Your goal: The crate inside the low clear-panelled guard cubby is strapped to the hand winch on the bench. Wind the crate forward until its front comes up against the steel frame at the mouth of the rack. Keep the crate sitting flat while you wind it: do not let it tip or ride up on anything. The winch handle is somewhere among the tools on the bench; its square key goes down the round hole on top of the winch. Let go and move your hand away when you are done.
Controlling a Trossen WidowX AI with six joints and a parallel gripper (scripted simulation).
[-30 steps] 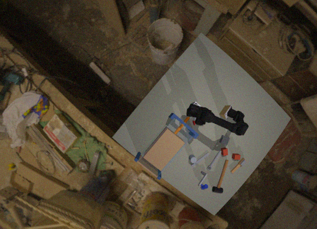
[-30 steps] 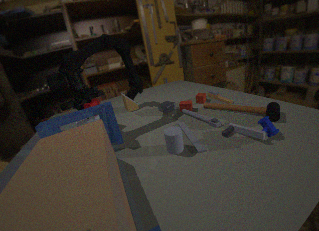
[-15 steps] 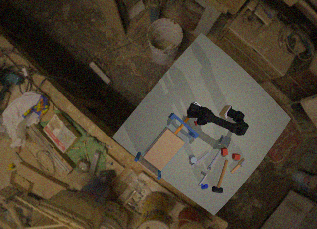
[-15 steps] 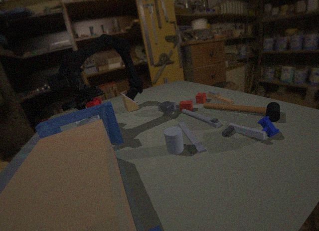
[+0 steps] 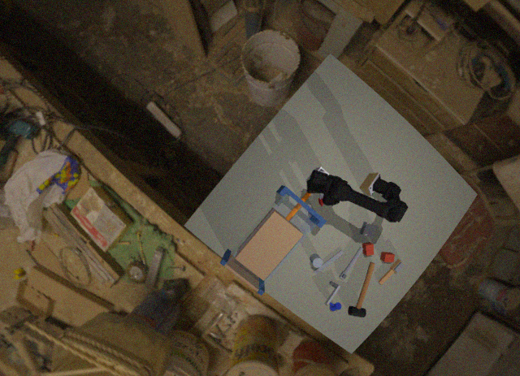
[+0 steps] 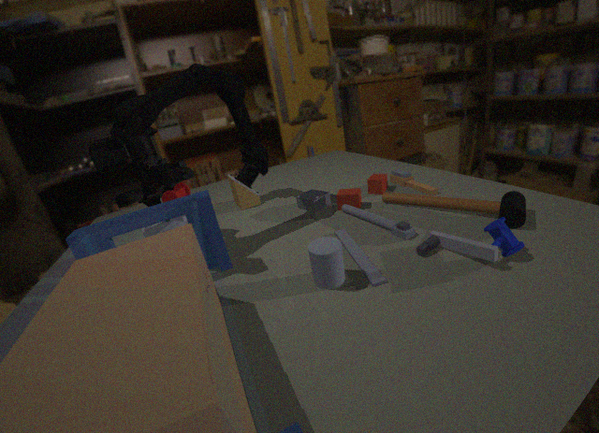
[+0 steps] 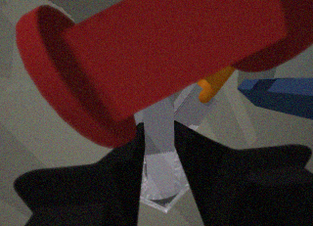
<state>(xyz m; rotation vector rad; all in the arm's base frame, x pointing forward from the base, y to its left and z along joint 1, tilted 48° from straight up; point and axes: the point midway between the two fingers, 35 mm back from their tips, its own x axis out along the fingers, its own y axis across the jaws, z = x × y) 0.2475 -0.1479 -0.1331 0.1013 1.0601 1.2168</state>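
Pale bench, dim workshop. Crate sat in the cubby, apart from the blue frame. Frame stood between crate and claw; orange strap ran clawward. Claw was nearly closed, gripping the red-knobbed handle. Key seating: could not tell. Next, probably winding.

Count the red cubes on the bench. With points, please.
2: one (image 5: 368, 249) (image 6: 348, 197) beside the dark grey block (image 5: 370, 231) (image 6: 313, 199), the other (image 5: 387, 257) (image 6: 377, 183) near the small wooden-handled tool (image 5: 388, 274) (image 6: 419, 183). The arm may hide more.
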